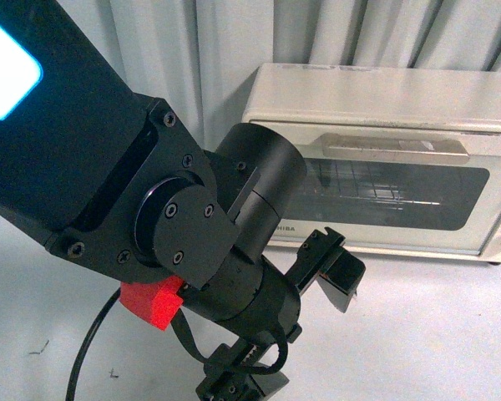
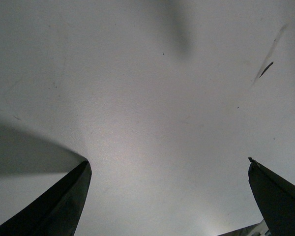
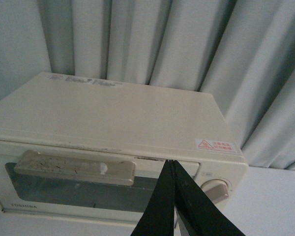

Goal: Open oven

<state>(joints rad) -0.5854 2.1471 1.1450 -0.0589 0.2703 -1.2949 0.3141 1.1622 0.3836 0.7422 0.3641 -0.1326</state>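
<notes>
The cream-white oven stands at the back right against a curtain, its glass door closed and the beige bar handle across the top of the door. My left gripper hangs open low over the table in front of the oven's left end, and the left wrist view shows only bare table between its fingers. In the right wrist view my right gripper is shut on nothing, its tips in line with the oven just past the handle end, near a knob.
A pale pleated curtain hangs behind the oven. The white table stretches in front of it. My left arm's black body with a red tab and a cable fills the left of the front view.
</notes>
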